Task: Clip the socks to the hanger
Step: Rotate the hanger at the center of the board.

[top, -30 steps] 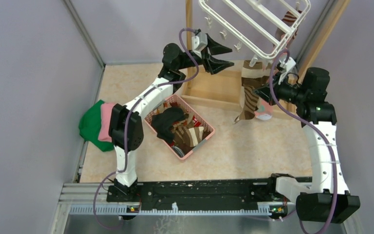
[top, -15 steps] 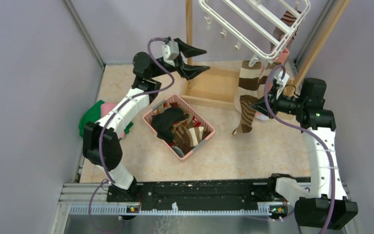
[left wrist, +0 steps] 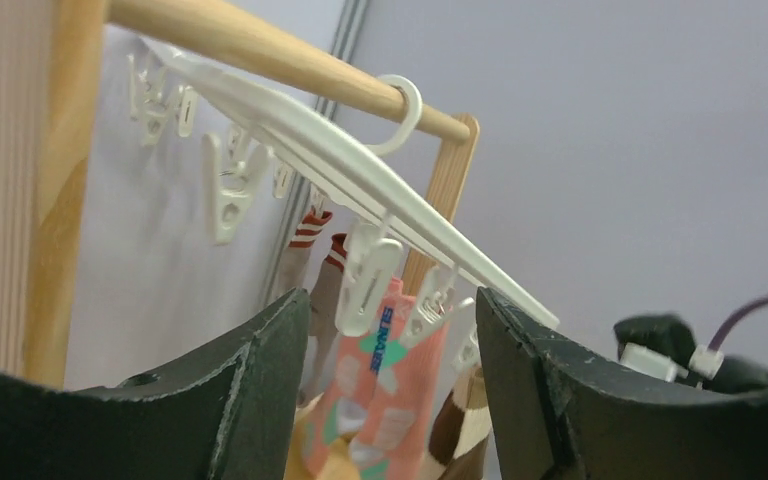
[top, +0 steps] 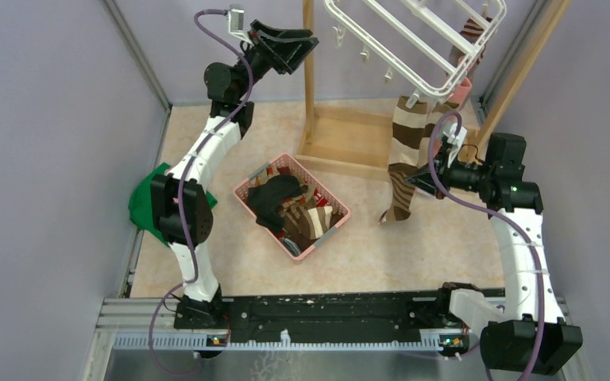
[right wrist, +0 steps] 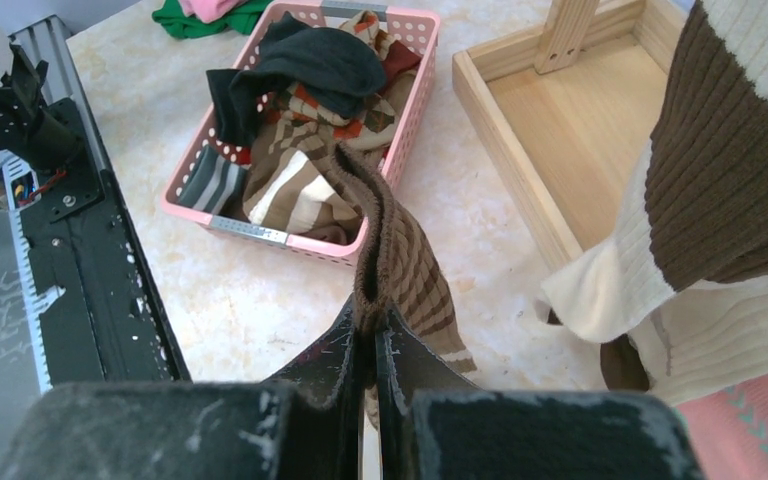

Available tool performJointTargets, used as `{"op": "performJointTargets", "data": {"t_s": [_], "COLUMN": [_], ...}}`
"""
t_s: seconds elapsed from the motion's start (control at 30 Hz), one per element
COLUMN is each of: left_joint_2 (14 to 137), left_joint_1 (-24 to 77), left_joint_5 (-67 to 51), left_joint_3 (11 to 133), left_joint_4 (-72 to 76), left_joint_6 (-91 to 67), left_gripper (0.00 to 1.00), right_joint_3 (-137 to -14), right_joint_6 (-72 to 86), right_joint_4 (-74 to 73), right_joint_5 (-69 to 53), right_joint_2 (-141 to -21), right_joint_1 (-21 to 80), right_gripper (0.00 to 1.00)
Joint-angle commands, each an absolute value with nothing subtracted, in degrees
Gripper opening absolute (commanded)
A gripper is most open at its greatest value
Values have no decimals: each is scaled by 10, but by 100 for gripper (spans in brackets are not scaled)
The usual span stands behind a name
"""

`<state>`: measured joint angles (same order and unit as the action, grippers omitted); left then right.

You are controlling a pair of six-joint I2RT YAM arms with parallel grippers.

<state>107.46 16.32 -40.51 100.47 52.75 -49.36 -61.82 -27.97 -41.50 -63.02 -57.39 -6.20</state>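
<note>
The white hanger [top: 413, 40] hangs from a wooden bar at the top, its clips [left wrist: 368, 277] dangling beneath. A pink sock [left wrist: 380, 390], a grey sock with red stripes [left wrist: 305, 255] and a brown and cream sock [top: 407, 131] hang clipped to it. My left gripper [top: 302, 44] is raised high, left of the hanger, open and empty; in the left wrist view [left wrist: 392, 380] the clips show between its jaws. My right gripper [top: 415, 176] is shut on a brown striped sock [right wrist: 400, 265], held low beside the hanging socks. More socks [top: 290, 206] lie in the pink basket [top: 322, 234].
A wooden stand with an upright post [top: 310, 75] and a tray-like base [top: 353, 143] holds the hanger bar. Folded green and pink cloths [top: 147, 206] lie at the left wall. Grey walls close in the floor on three sides. A black rail [top: 326, 313] runs along the near edge.
My left gripper has swung up and to the left, from beside the hanger's clips to a high pose near the stand post. My right gripper has drawn slightly down and back with the striped sock.
</note>
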Motion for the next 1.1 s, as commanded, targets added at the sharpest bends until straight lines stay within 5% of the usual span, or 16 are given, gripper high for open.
{"op": "performJointTargets", "data": {"t_s": [0.0, 0.77, 0.93, 1.07], "left_joint_2": [1113, 1158, 1174, 1192], "left_joint_1": [163, 231, 236, 244], "left_joint_5": [-315, -159, -145, -147], "left_joint_3": [1057, 1227, 1262, 1297], "left_joint_4": [530, 269, 242, 226], "left_joint_6": [-695, -687, -684, -684], "left_gripper": [67, 59, 47, 27], "right_joint_3": [-615, -616, -619, -621], "right_joint_6": [-291, -286, -287, -287], "right_joint_4": [-399, -398, -401, -403], "right_joint_5": [-652, -655, -657, -657], "right_joint_2": [-562, -559, -558, -558], "right_joint_1": [-70, -71, -70, -71], "right_gripper": [0, 0, 0, 0]}}
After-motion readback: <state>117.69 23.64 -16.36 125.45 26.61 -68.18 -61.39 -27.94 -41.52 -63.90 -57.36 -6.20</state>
